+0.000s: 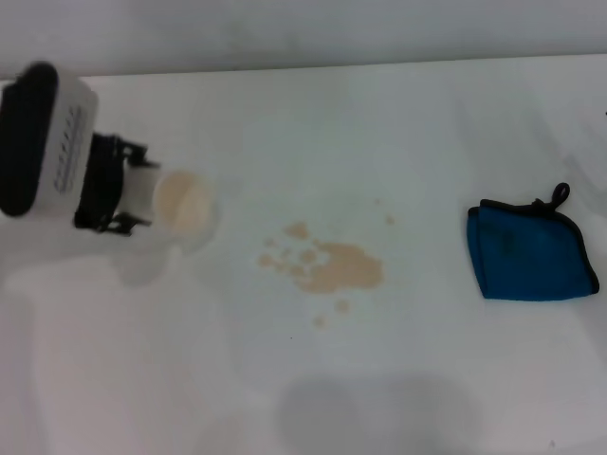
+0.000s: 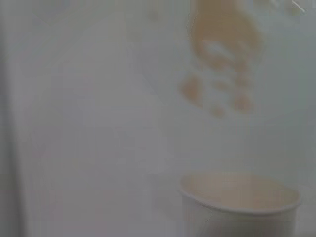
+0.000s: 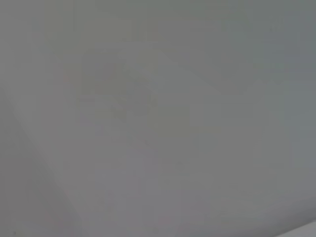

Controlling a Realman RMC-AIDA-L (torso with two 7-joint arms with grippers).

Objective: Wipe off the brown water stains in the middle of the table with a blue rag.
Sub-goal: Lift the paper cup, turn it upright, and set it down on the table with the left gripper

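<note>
Head view, table [image 1: 398,398]: white top fills almost the whole picture, a grey wall band running along the far edge.
Head view, left gripper [image 1: 142,194]: out on the robot's left side, white body with a black front collar, and it's pinching a paper cup [image 1: 185,204]. The cup lies tipped sideways, mouth aimed toward the middle, tan inside showing.
Head view, brown water stains [image 1: 332,267]: right there in mid-table, one pale tan blotch with small droplets scattered round it, near the cup's mouth but apart from it.
Head view, blue rag [image 1: 526,251]: folded, dark edging, small black loop at its far corner, lying flat on the right side, well apart from the stains. Nothing is touching it.
Head view, right gripper: not in the picture at all.
Left wrist view, paper cup [image 2: 242,202]: close up, rim and tan interior plain to see; the fingers themselves do not show here.
Left wrist view, brown water stains [image 2: 222,44]: blurred tan patch with droplets on the white table [image 2: 89,123] beyond the cup.
Right wrist view: only a plain grey-white surface, no rag, no stain, no fingers, so I cannot tell how the right claw stands.
</note>
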